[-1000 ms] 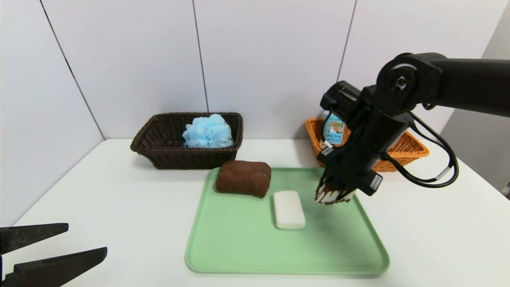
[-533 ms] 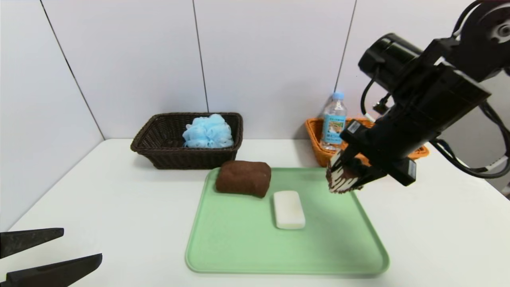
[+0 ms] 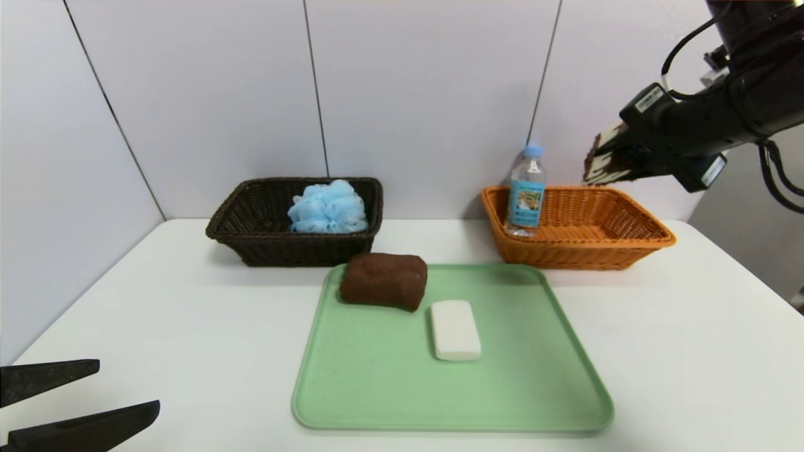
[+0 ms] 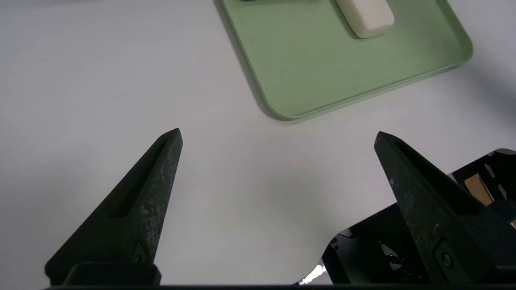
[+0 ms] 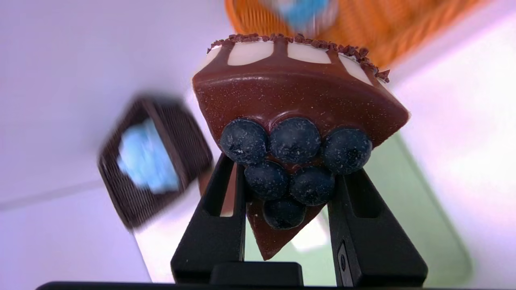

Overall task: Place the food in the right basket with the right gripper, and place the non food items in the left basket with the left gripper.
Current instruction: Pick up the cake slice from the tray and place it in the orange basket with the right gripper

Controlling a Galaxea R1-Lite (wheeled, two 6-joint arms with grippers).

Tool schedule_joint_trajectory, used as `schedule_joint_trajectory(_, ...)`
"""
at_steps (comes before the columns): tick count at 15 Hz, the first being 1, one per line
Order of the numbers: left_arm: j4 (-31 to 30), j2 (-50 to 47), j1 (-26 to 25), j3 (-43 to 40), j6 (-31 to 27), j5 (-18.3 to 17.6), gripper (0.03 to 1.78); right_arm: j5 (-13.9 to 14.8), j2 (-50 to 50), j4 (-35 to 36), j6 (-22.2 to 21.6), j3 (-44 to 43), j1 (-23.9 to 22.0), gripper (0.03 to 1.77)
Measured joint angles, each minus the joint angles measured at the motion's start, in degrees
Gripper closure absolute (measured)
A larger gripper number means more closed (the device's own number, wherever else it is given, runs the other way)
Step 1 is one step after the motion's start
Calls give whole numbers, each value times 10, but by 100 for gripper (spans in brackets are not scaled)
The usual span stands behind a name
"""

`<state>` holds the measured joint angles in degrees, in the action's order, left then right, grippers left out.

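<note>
My right gripper (image 3: 612, 164) is shut on the chocolate cake slice (image 5: 296, 100), whose blueberries face the wrist camera; it hangs high above the back of the orange basket (image 3: 634, 242). The water bottle (image 3: 526, 191) stands upright in that basket's left end. In the dark brown basket (image 3: 251, 235) lies the blue bath pouf (image 3: 328, 207). The brown rolled towel (image 3: 384, 280) and the white soap bar (image 3: 455, 330) lie on the green tray (image 3: 389, 389). My left gripper (image 4: 278, 135) is open and empty, high over the table's front left corner.
White walls close the back and the left side of the white table. The tray (image 4: 322, 80) takes up the table's middle. Bare table lies to the left of the tray and to the right of it, in front of the orange basket.
My right arm has lifted the cake slice off the tray's right side, carrying it up and to the right to above the orange basket. The left gripper has hardly moved.
</note>
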<state>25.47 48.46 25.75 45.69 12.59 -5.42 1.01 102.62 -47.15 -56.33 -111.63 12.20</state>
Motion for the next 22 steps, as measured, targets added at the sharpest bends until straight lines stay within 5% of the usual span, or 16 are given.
schedule_joint_trajectory(7, -4, 11, 0, 1, 0, 0, 12, 1, 122, 141, 0, 0, -99, 123)
schedule_joint_trajectory(22, -4, 21, 0, -3, 0, 0, 12, 18, 240, 182, -1, -1, -104, 123)
